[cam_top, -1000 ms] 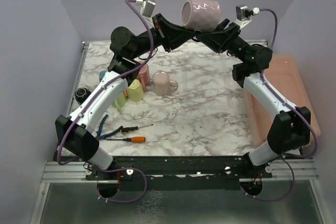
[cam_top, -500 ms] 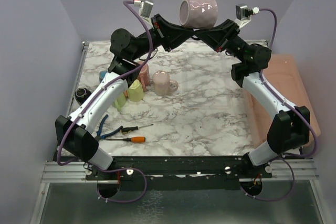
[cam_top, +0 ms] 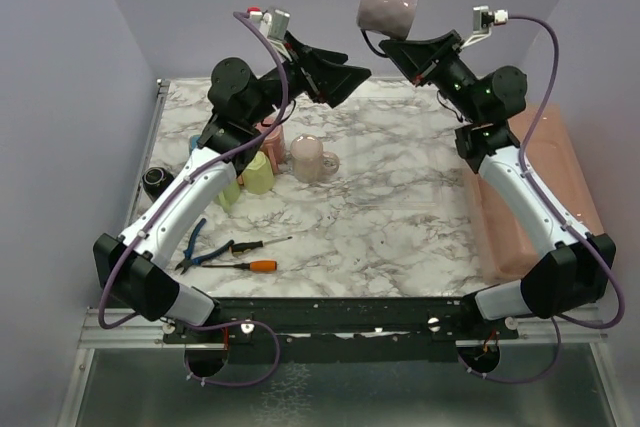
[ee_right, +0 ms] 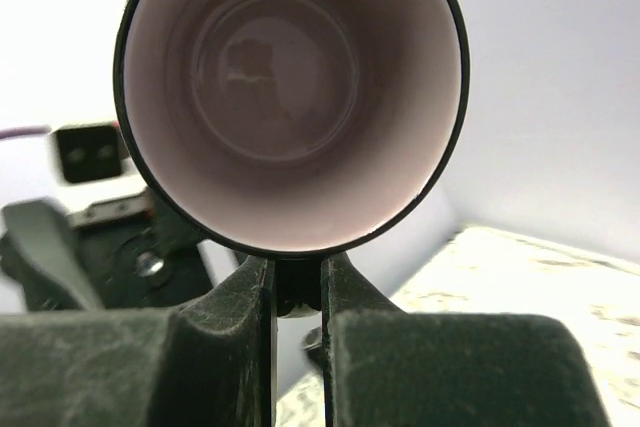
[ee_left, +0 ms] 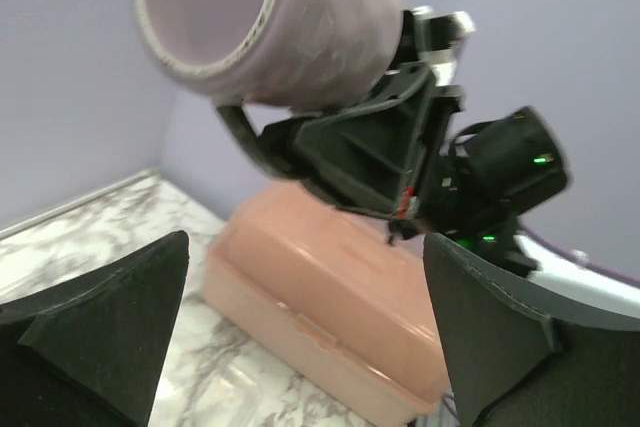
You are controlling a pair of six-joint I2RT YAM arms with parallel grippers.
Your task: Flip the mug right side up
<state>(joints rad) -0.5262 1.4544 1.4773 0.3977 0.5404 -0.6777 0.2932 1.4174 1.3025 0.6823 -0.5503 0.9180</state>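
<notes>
Jaws of the right gripper [cam_top: 386, 44] are pinched on the handle of the pink mug [cam_top: 390, 2], which is held tilted, high over the marble table [cam_top: 400, 217], just past the fingertips. Its mouth is turned toward the right wrist camera. Jaws of the left gripper [cam_top: 353, 77] are spread wide, nothing gripped. The mug is kept apart from them, up and across.

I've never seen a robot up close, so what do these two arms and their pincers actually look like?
The left arm and right arm both have white tube-like links between chunky black joints. A purple cable loops along each one to a small silver camera box at the wrist. The left gripper and right gripper are matt black, each with two broad, wedge-shaped fingers.
</notes>
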